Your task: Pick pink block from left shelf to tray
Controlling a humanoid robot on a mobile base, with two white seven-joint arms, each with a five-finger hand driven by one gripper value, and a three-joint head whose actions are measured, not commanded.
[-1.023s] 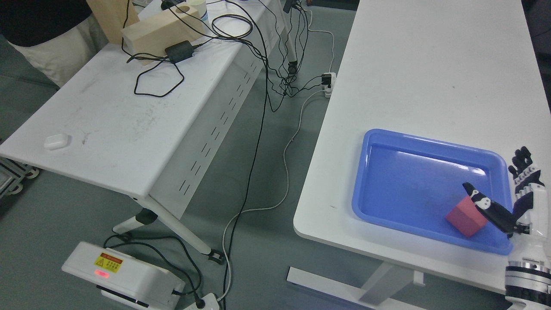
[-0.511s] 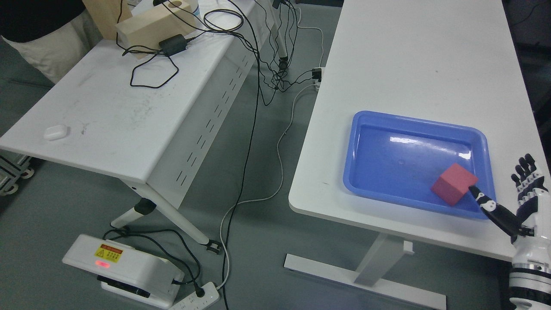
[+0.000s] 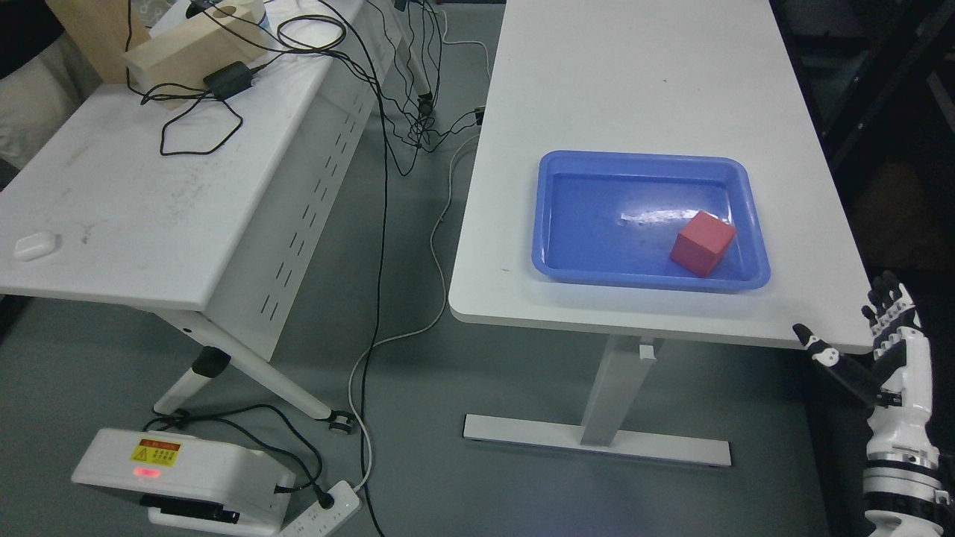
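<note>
1. Fingers (image 3: 888, 298) of the right hand (image 3: 877, 350) are spread and hold nothing, off the near right corner of the table (image 3: 642, 82).
2. Up and left of them, well apart, the pink block (image 3: 702, 243) sits in the blue tray (image 3: 552, 216), near its right wall.
3. Left arm is out of view; the right forearm is cut off by the bottom edge.

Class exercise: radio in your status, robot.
Right hand open, clear of table. Left hand not in view. Pink block sitting in blue tray, near-right corner. Nothing in the way.
</note>
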